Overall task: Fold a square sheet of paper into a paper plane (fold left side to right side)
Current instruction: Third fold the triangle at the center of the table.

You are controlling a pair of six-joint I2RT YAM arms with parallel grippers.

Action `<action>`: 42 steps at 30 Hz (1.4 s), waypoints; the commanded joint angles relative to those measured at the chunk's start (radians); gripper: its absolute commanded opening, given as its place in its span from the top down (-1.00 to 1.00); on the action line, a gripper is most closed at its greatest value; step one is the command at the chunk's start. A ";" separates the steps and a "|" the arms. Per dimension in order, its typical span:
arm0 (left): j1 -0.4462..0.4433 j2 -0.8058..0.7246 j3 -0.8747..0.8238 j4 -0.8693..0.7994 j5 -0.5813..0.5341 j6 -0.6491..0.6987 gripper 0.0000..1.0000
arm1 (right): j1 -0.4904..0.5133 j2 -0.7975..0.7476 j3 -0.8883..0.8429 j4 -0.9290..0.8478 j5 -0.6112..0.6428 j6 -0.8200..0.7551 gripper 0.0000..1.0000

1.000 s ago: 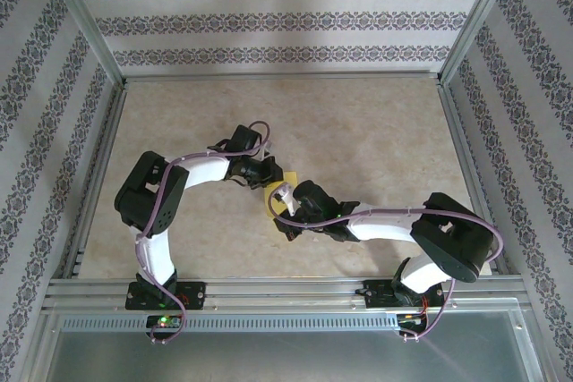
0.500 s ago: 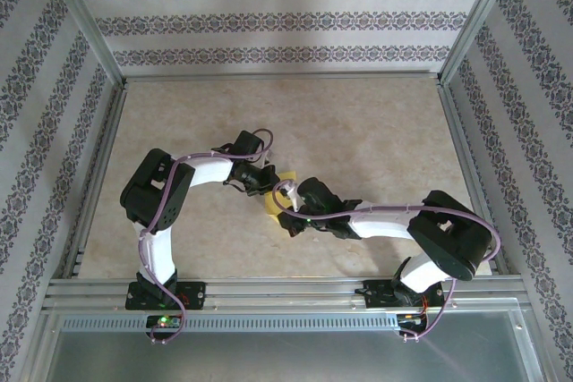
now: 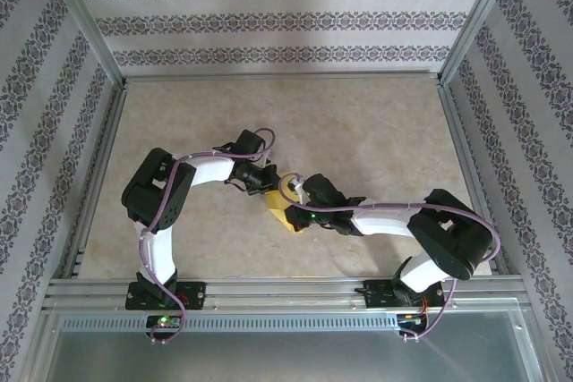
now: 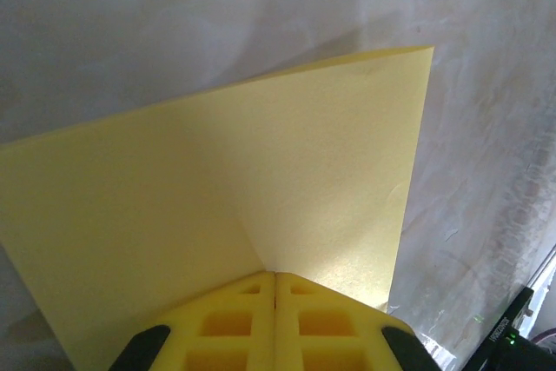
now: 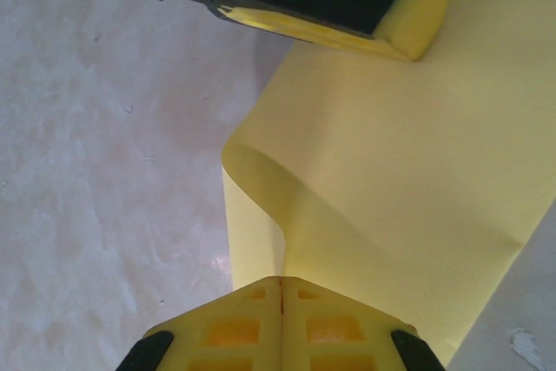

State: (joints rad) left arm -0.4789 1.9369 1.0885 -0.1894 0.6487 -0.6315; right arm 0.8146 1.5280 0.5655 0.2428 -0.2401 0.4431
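Observation:
The square sheet of paper (image 3: 280,206) is plain yellow and lies at the table's middle between both grippers. My left gripper (image 3: 267,187) is shut and presses down on the sheet (image 4: 261,188), its yellow pads pressed together at the paper. My right gripper (image 3: 295,206) is shut on one edge, where the sheet (image 5: 391,180) curls up in a loop from the table. In the right wrist view the left gripper's yellow fingers (image 5: 417,19) sit at the top, holding down the sheet's far side. Part of the paper lies under the two wrists in the top view.
The beige table (image 3: 358,123) stretches beyond the arms to patterned walls. Metal rails (image 3: 277,288) run along the near edge by the arm bases.
The right gripper has moved sideways and down with its edge of the sheet, bending the paper over. The left gripper has closed and come down on the paper, shifting slightly.

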 commanded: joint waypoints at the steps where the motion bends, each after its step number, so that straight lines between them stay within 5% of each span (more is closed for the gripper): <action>1: -0.015 0.040 0.009 -0.074 -0.042 0.030 0.91 | -0.012 0.012 0.014 -0.035 0.045 0.008 1.00; 42: -0.024 0.045 0.034 -0.095 -0.049 0.040 0.94 | -0.059 0.017 0.052 -0.074 0.141 -0.039 1.00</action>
State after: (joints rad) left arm -0.4854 1.9495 1.1179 -0.2253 0.6426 -0.6117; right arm 0.7609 1.5291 0.5922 0.1833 -0.1162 0.4232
